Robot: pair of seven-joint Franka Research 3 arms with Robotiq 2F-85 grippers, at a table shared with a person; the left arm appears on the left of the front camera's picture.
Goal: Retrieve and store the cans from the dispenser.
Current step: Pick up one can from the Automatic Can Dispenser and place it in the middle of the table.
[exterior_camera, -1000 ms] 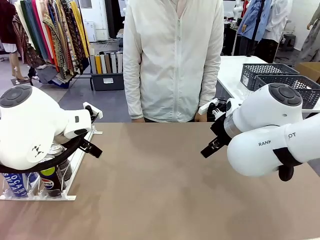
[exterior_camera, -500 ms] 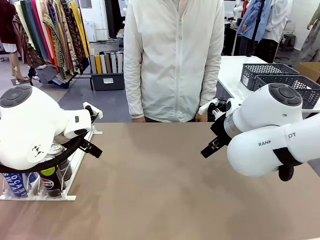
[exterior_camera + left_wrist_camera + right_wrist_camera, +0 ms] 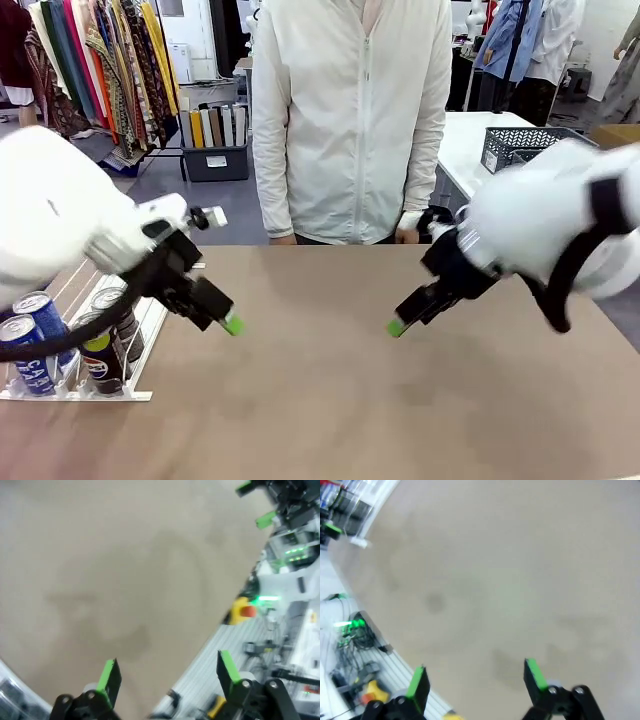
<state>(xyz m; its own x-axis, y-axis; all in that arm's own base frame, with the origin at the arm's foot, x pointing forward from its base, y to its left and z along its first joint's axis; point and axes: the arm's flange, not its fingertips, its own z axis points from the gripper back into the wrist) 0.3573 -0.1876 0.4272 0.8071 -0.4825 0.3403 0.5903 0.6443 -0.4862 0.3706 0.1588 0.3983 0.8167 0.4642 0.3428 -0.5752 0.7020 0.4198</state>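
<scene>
**Q:** Where are the cans, and how do your grippers stand?

**A:** Four cans (image 3: 95,350) stand bunched at the near end of the dispenser (image 3: 75,393), at the near left corner of the table (image 3: 330,400). Two are blue and one is black with a green band at the top, and one is dark grey. My left gripper (image 3: 228,320) hangs over the bare tabletop just right of the rack. Its fingers are spread wide and nothing is between them. My right gripper (image 3: 397,325) hovers well apart on the other side, with its fingers also apart and empty. A person (image 3: 350,120) stands at the far edge.

**Q:** Which way do the cans point?

**A:** Each can is upright, so its long axis is vertical and its silver top faces up. The rack's lanes run away from me, towards the person.

**Q:** How would you take one cleanly?

**A:** I judge that the left gripper should go, since it is nearer. I would swing it back over the rack and pick an outer can so the fingers have room. I would bring the pads down on either side of the body below the rim and close squarely across the round. Then I would lift straight up, clear of the rails, so the neighbouring cans are not tipped.
</scene>
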